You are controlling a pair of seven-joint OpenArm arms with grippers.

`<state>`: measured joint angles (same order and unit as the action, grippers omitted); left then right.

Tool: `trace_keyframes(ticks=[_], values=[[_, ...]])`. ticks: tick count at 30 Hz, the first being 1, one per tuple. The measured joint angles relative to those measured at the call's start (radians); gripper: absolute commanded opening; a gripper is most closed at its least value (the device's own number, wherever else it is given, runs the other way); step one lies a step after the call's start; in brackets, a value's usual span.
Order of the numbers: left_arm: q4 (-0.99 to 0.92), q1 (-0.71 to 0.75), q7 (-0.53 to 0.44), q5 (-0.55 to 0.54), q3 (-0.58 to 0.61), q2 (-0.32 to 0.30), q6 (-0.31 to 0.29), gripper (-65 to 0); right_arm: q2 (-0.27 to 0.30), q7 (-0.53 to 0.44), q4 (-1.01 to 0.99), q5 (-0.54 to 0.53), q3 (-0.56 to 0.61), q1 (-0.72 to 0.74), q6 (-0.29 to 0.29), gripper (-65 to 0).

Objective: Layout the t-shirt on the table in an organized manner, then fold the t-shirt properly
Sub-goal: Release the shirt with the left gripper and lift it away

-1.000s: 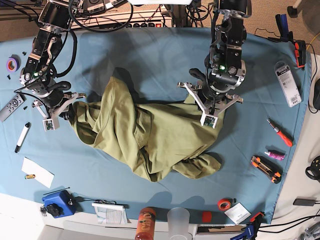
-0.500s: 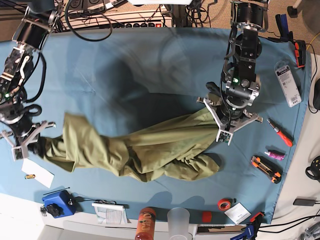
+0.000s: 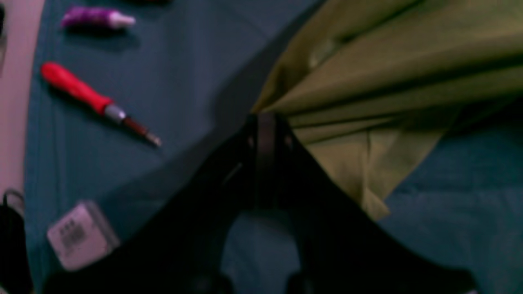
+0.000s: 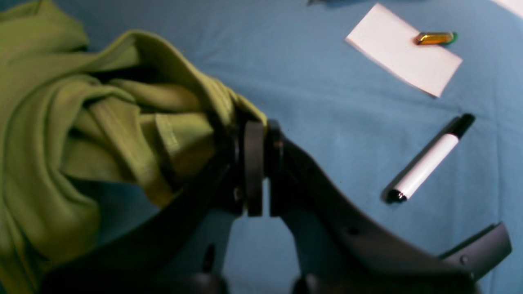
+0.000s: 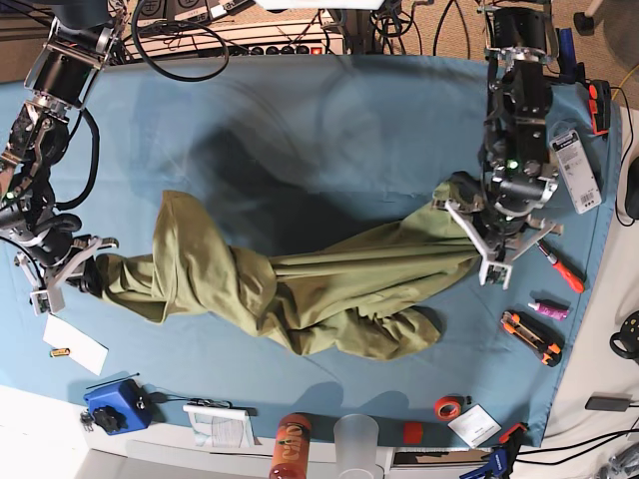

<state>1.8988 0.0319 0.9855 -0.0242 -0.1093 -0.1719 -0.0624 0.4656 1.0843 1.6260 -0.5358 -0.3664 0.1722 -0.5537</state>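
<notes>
My left claw (image 3: 265, 122) is pinching a bunched edge of the t-shirt (image 5: 300, 284), jaws pressed together on the fabric. My right claw (image 4: 255, 130) is pinching the opposite end of the t-shirt in the same way, with gathered folds packed against its jaws. The t-shirt hangs and drapes between both claws as a stretched, twisted band across the middle of the counter (image 5: 329, 120), its lower folds resting on the teal cloth. Near my left claw lie a red-handled screwdriver (image 3: 96, 104) and a purple tube (image 3: 96, 17). Near my right claw lie a white marker (image 4: 429, 161) and a white paper slip (image 4: 402, 59).
</notes>
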Motion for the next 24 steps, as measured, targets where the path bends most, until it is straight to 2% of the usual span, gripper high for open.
trace_keyframes(ticks=[3,5,8,10,11,14,15,17,21,23,24], values=[[0.019,0.066,0.003,-0.035,-0.037,0.001,-0.008,-65.0,-0.002,0.012,0.000,0.035,-0.018,0.000,-0.001,-65.0],[0.033,0.105,0.011,-0.009,-0.057,0.002,0.005,-65.0,0.000,0.019,0.000,0.088,-0.048,0.000,0.004,-65.0],[0.045,0.134,0.009,-0.003,-0.068,-0.008,0.012,-65.0,0.012,0.118,-0.001,0.096,-0.079,-0.001,0.011,-65.0],[0.047,0.143,0.010,-0.043,-0.062,-0.002,0.006,-65.0,0.008,0.187,-0.001,0.058,-0.076,-0.002,-0.016,-65.0],[0.047,0.145,0.009,-0.068,-0.060,0.000,0.002,-65.0,0.005,0.205,-0.001,0.024,-0.075,-0.005,-0.043,-62.3],[0.047,0.145,0.010,-0.063,-0.063,-0.002,0.006,-65.0,0.002,0.210,-0.001,-0.010,-0.072,-0.042,-0.061,-47.4],[0.047,0.145,0.009,-0.064,-0.063,-0.003,0.006,-65.0,0.002,0.210,-0.001,-0.013,-0.072,-0.057,-0.060,-44.9],[0.047,0.145,0.009,-0.076,-0.063,-0.003,0.006,-65.0,0.002,0.210,-0.001,-0.013,-0.072,-0.079,-0.061,-44.3],[0.047,0.145,0.005,-0.183,-0.062,-0.003,0.005,-46.0,0.002,0.196,-0.001,-0.013,-0.072,-0.084,-0.032,-44.4],[0.047,0.145,-0.020,-0.232,-0.063,0.003,-0.039,-38.8,0.003,0.148,-0.001,-0.013,-0.072,-0.087,-0.020,-44.4],[0.047,0.145,-0.024,-0.267,-0.063,0.008,-0.072,-37.7,0.003,0.125,-0.001,-0.013,-0.072,-0.087,-0.020,-44.4]])
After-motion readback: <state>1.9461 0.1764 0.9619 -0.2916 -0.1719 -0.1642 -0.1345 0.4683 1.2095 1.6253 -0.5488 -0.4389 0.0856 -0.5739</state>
